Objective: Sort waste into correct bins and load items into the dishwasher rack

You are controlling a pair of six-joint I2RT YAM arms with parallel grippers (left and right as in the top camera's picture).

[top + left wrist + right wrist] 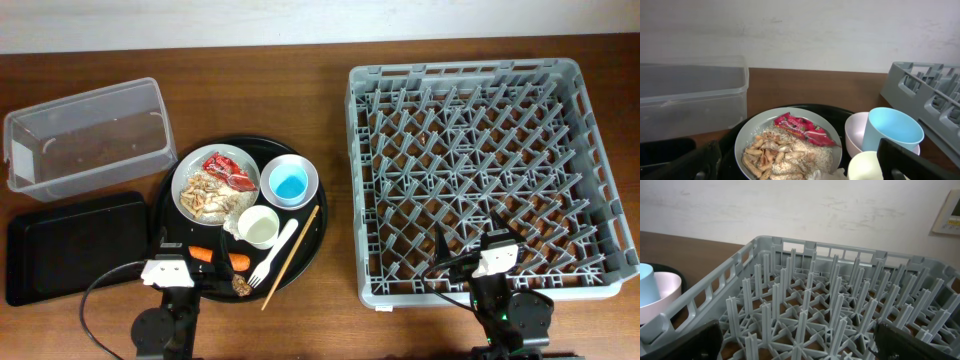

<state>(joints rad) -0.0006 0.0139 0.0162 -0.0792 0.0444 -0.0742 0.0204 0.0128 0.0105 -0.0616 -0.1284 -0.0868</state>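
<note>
A white plate (186, 183) on the round black tray holds beige food scraps (207, 195), a red wrapper (228, 170) and a white tissue (238, 208). Beside it a light-blue cup (289, 183) stands inside a pale pink bowl (310, 172), with a white cup (259, 226), fork (272, 256) and chopsticks (292, 256) nearby. Carrot pieces (201, 254) and a brown lump (241, 286) lie at the tray's front. My left gripper (800, 170) is open, raised before the plate (752, 132). My right gripper (800, 350) is open over the empty grey rack (810, 300).
A clear tub (85, 135) stands at the back left with a flat black tray (75, 245) in front of it. The round black tray (315, 225) lies between them and the rack (480, 170). Cables trail from both arms at the table's front edge.
</note>
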